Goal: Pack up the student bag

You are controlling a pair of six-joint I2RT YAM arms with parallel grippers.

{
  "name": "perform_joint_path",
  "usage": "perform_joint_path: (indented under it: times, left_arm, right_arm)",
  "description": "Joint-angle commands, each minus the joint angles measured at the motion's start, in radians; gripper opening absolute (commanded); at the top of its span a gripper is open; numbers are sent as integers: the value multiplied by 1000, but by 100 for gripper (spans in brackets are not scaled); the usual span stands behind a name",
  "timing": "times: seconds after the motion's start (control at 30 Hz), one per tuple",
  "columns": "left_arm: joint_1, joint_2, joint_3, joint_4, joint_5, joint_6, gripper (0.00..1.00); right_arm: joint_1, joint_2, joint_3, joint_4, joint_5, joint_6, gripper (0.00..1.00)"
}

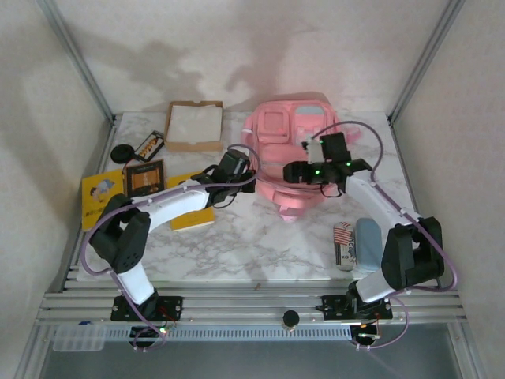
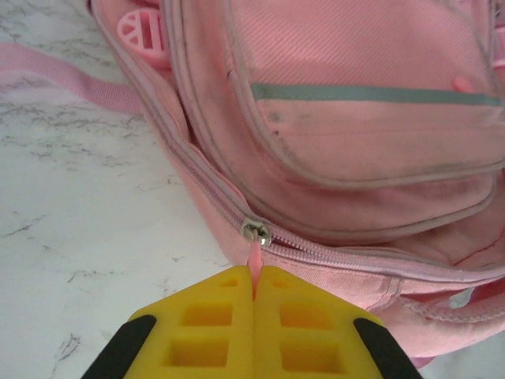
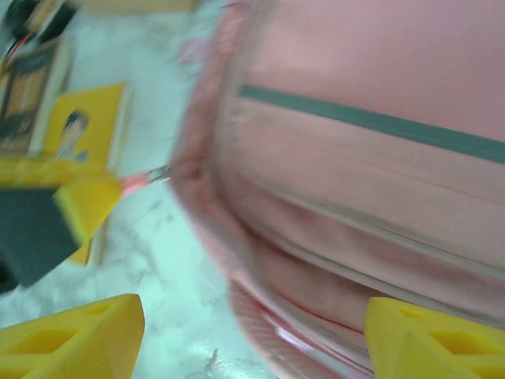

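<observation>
Pink student bag (image 1: 276,130), grey-striped pocket up, lies on table (image 1: 237,237), long axis far-to-near. My L gripper (image 2: 254,288) pinches its zip pull (image 2: 255,254); R gripper (image 3: 252,332) gapes.

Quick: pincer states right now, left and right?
Left pincer: closed on the pink zipper pull of the student bag.
Right pincer: open, holding nothing.

Soft diffuse overhead light, faint shadows on back wall (image 1: 237,55), my right fingers (image 3: 79,339) and surroundings motion-blurred, left wrist view sharp.
</observation>
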Motion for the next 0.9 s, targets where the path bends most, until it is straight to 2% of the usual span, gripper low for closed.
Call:
perform_joint_path:
  times: [0.0,0.17,0.3,0.43,0.57,0.7,0.8,0.87]
  left_arm:
    - [7,-57,-11,47,5,-14,0]
    - [7,-59,-10,41,14,-14,0]
    - [8,-58,-10,28,-5,-10,0]
    - [9,-51,-13,21,-7,-12,0]
    - [10,-49,-13,15,-14,-11,0]
    - [11,-48,-7,8,-14,-10,0]
    - [11,-45,-8,5,-21,-15,0]
    - [11,-40,-10,1,-23,-19,0]
  right_arm:
    - [20,7,-1,87,-89,-241,75]
    - [55,119,71,53,-169,-452,75]
    - [63,171,59,77,-263,-568,74]
    - [73,225,62,133,-232,-619,73]
    - [83,287,95,128,-254,-677,69]
    - [88,350,125,97,-275,-731,59]
    - [98,378,145,93,-261,-748,47]
    - [105,381,150,90,-242,-764,33]
